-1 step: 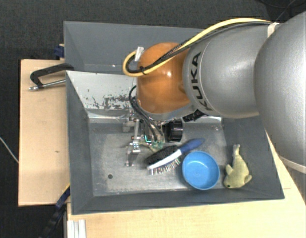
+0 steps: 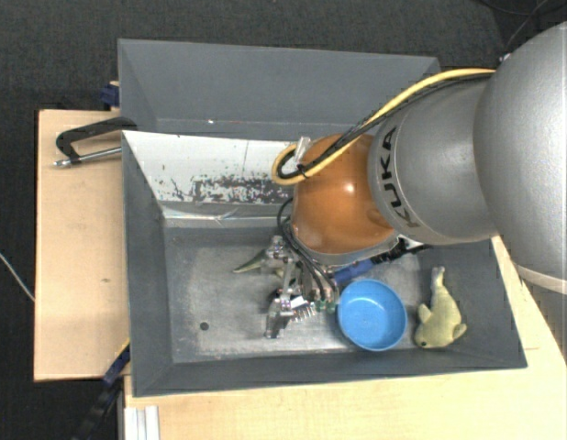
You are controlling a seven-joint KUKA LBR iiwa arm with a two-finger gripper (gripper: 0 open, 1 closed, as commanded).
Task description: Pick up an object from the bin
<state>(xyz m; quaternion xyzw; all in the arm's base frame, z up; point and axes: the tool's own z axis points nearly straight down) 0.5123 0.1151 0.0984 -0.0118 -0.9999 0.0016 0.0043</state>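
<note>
Partly readable KUKA on arm, pincer beside blue bowl, grip unclear

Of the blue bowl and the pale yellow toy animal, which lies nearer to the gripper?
The blue bowl: it sits right beside the gripper, while the yellow toy lies beyond the bowl.

We see our claw pointing downward, hanging low beneath the wrist. Just above it and a little to its right sits the rounded orange cover of our wrist, joined to the claw's base. Further right of the claw and higher lies the broad grey arm, lettered KUKA on the end nearest the claw. A yellow cable runs along the arm's top and loops at the cover's upper edge, straight above the claw
</note>
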